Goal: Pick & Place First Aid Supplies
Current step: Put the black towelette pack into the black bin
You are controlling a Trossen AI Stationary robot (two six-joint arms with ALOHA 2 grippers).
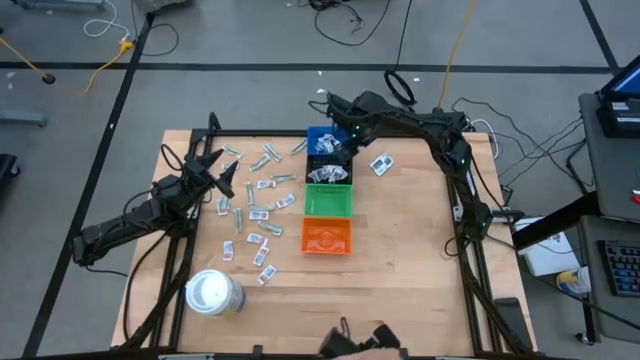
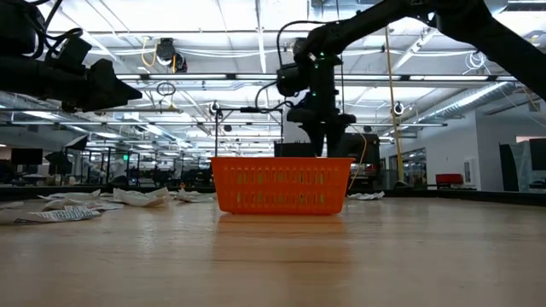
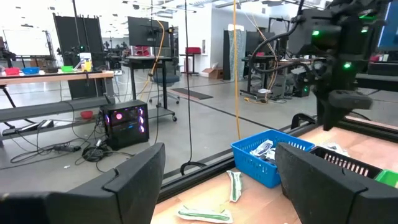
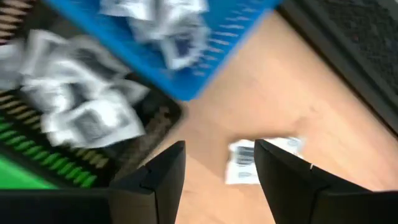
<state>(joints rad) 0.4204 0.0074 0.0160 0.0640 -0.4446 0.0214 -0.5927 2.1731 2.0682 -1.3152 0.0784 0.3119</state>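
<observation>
Right gripper (image 1: 338, 143) hovers, jaws apart and empty, above the lone white packet right of the black slotted bin (image 1: 328, 171), positioned for grasping there. White square packets (image 1: 254, 212) lie scattered left of that bin.

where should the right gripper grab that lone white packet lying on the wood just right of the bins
The white packet lies flat and alone on the table, so probably come straight down and pinch across its short sides. The right gripper is open above it, beside the black bin.
</observation>
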